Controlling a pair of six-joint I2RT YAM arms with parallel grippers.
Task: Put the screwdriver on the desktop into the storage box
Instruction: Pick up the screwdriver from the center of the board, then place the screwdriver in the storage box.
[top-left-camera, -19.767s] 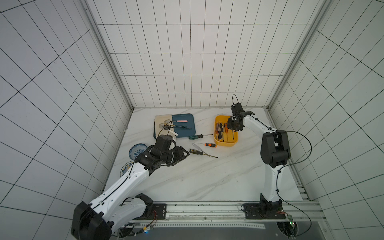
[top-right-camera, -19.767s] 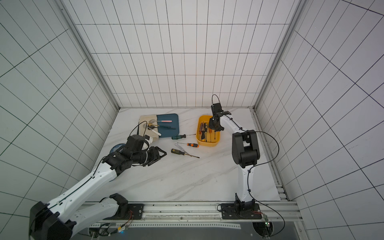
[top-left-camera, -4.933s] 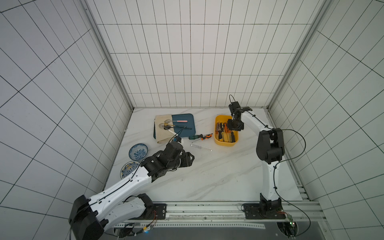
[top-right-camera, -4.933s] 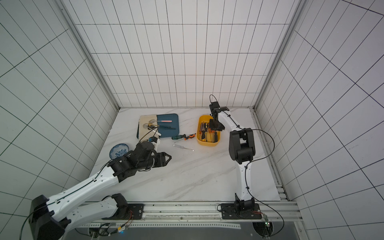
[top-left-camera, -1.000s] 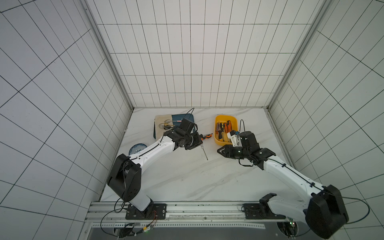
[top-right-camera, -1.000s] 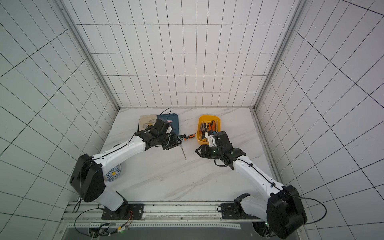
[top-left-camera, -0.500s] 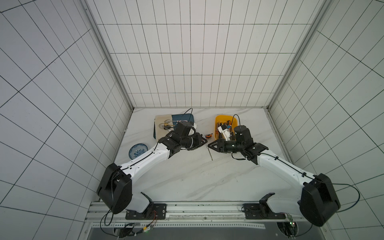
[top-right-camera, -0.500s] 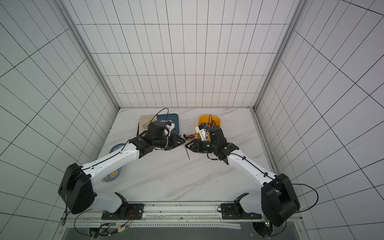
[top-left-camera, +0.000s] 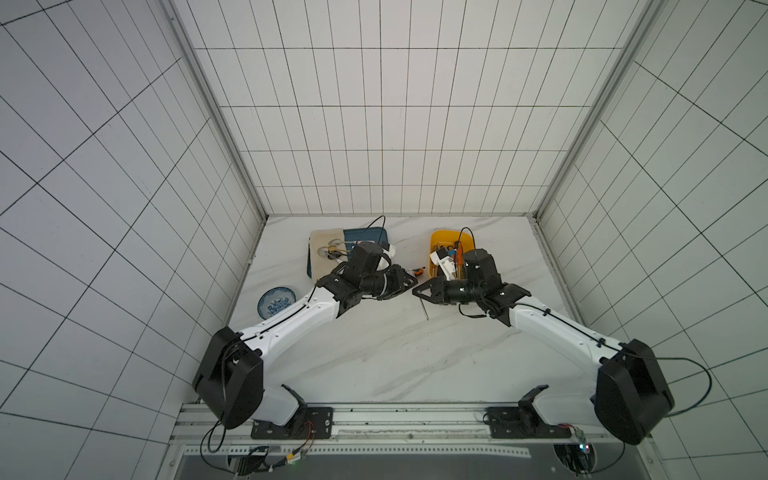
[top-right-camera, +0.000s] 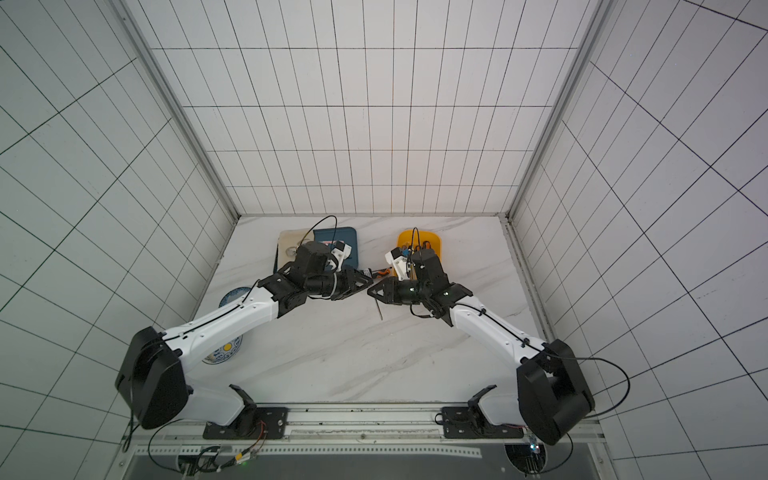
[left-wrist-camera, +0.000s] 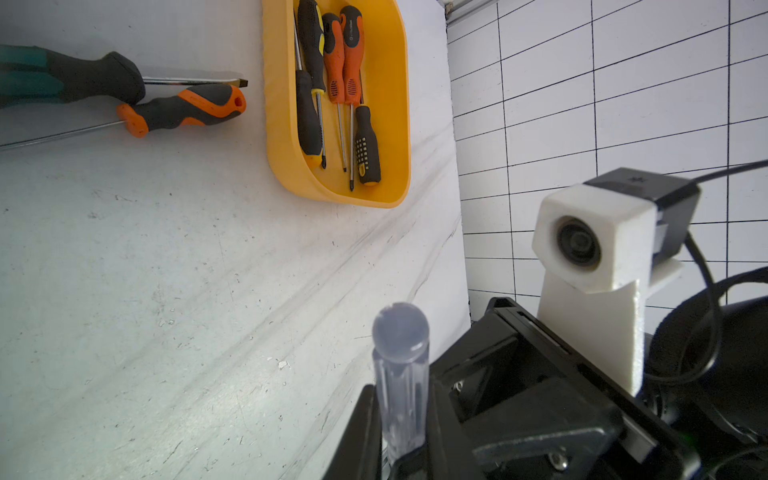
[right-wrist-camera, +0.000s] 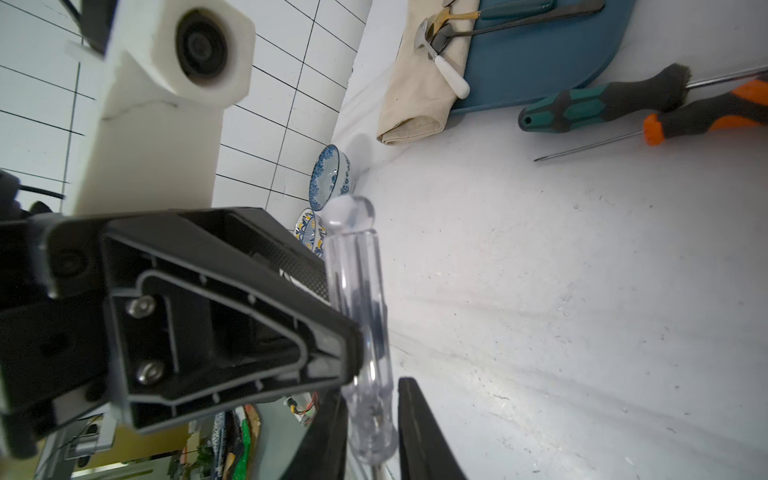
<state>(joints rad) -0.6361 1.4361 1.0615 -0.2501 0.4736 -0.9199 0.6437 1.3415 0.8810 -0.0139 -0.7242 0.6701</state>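
The right hand is clamped on the shaft end of the clear plastic-handled screwdriver. The left hand is clamped on the same handle, nearer the dome. Two grips at once, so I read this as a handover.

The screwdriver hangs clear of the white marble-look desk. Its long axis runs roughly front-to-back, domed end toward the far edge, shaft toward the front edge.

The yellow-orange plastic storage box lies beyond the right hand, toward the far edge, lengthwise the same way. The right arm is nearer. The left must let go first.
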